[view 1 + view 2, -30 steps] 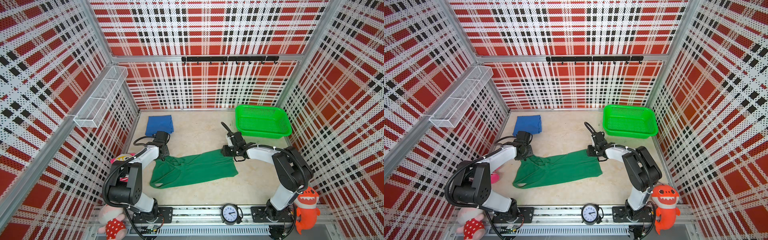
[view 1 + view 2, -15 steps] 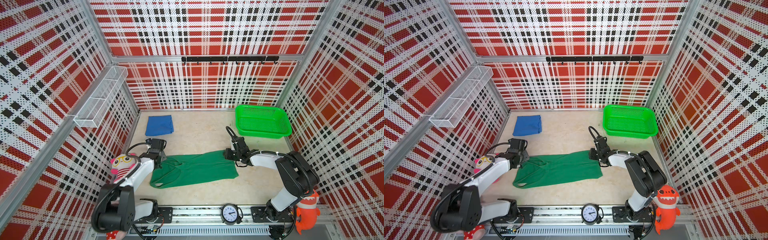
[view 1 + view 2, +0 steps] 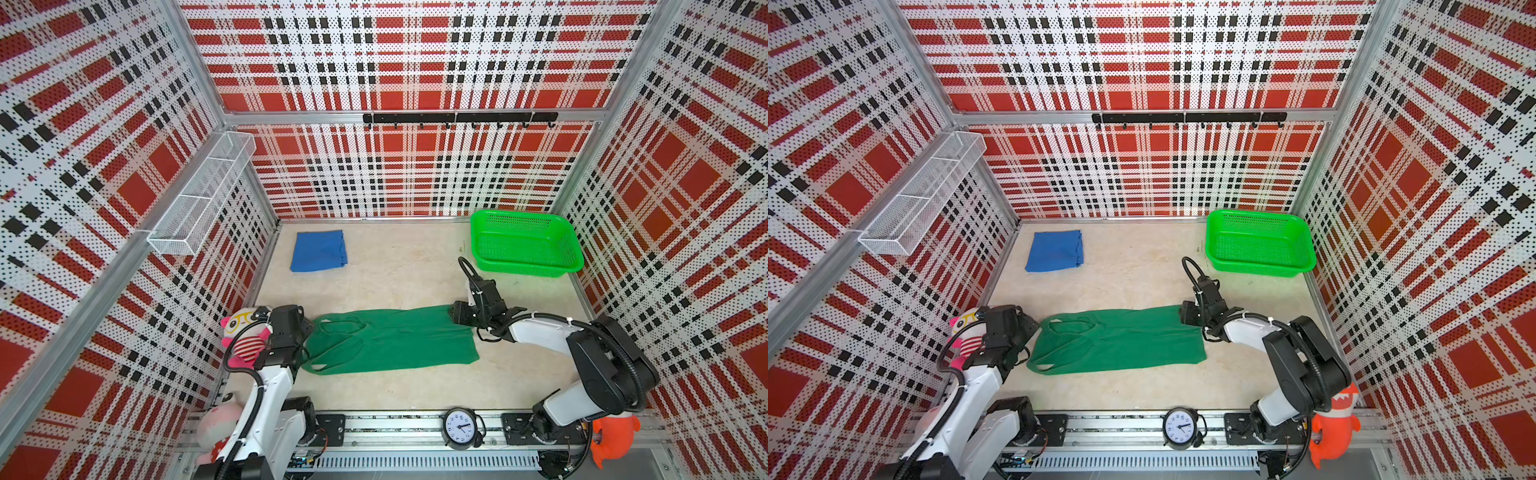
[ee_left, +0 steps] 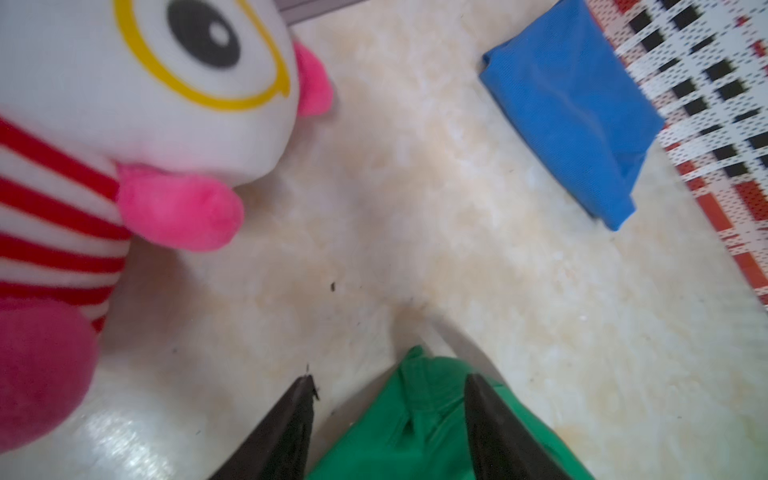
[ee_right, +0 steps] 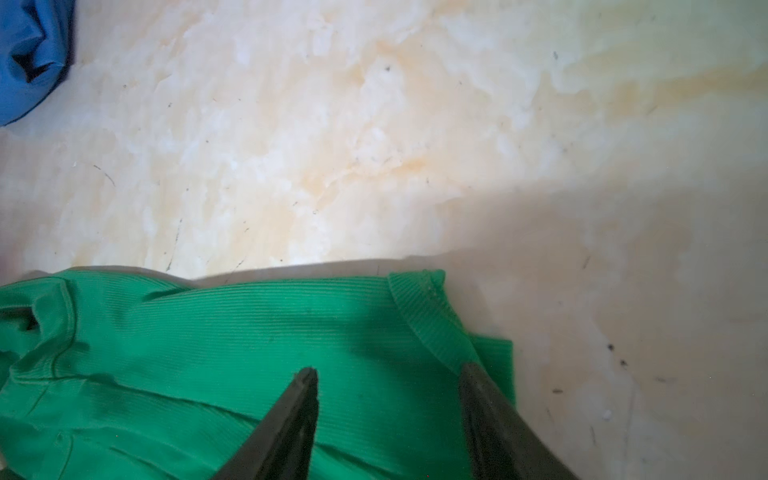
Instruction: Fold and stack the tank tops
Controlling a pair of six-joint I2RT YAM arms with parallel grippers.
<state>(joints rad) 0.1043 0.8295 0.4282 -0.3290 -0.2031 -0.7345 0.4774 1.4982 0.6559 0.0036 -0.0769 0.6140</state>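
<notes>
You will find that the left arm (image 3: 272, 390) and the right arm (image 3: 540, 337) each combine white link shells with black joint housings (image 3: 611, 374), carry a black ribbed cable (image 3: 465, 266) looped along the outside, stand on black base plates (image 3: 330, 428), and end in two black, tapered, matte fingers (image 4: 286, 432).

Under the right claw (image 5: 387, 368) the green top (image 5: 249, 345) is matt ribbed knit cloth, its hem band coarser. Beyond the left claw (image 4: 390, 377) the blue top (image 4: 573, 108) is a finer, smoother matt cloth. Both claws look like matt black plastic. The worktop (image 5: 374, 124) is smooth, cream-marbled, with a soft sheen. Beside the left claw a plush toy (image 4: 174, 124) is fuzzy cloth. Well past the right claw, the basket (image 3: 524, 271) is glossy plastic mesh.
</notes>
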